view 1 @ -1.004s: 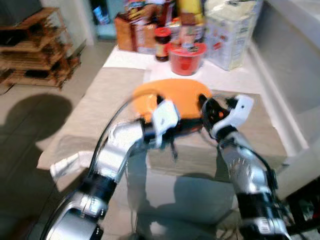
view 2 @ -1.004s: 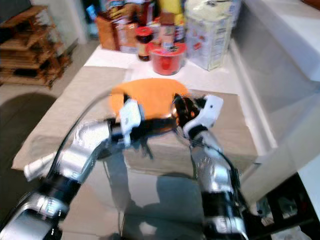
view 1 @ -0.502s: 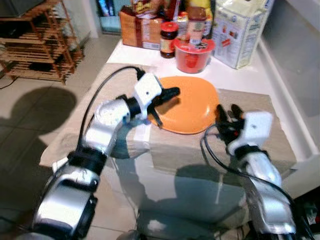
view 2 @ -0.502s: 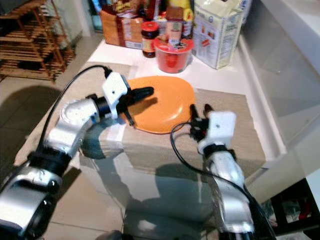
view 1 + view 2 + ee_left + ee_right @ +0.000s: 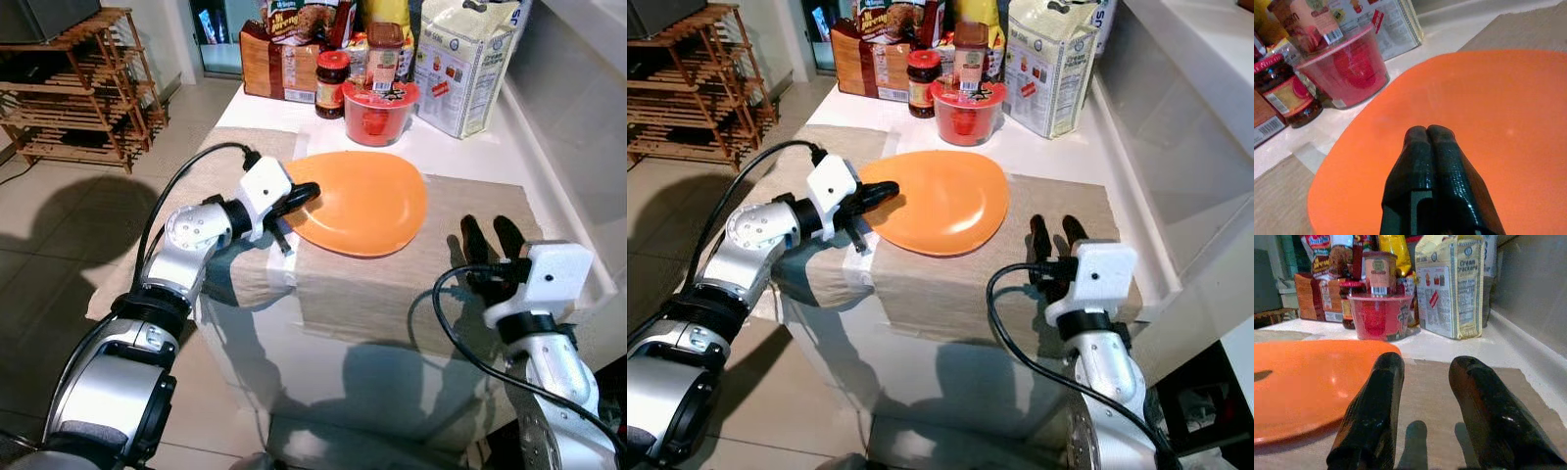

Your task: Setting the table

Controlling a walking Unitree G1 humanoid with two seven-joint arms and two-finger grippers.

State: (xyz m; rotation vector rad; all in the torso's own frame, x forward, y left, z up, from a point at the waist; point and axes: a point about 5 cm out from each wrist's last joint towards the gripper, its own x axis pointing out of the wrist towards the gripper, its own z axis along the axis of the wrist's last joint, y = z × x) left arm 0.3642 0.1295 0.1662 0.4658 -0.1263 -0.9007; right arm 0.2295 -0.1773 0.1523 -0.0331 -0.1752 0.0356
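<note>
Orange plate [image 5: 364, 203], roughly oval w/ shallow raised rim, empty, lies flat on beige cloth [image 5: 392, 279] covering the desk, approx. centre, its near edge well back from the cloth's front fold. Glossy surface catches light; far edge points toward the white desk [image 5: 431, 147] strip beyond.

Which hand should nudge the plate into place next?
Left. The left hand is shut, its tips over the plate rim. The right hand is open, off to the plate's side over the cloth.
</note>
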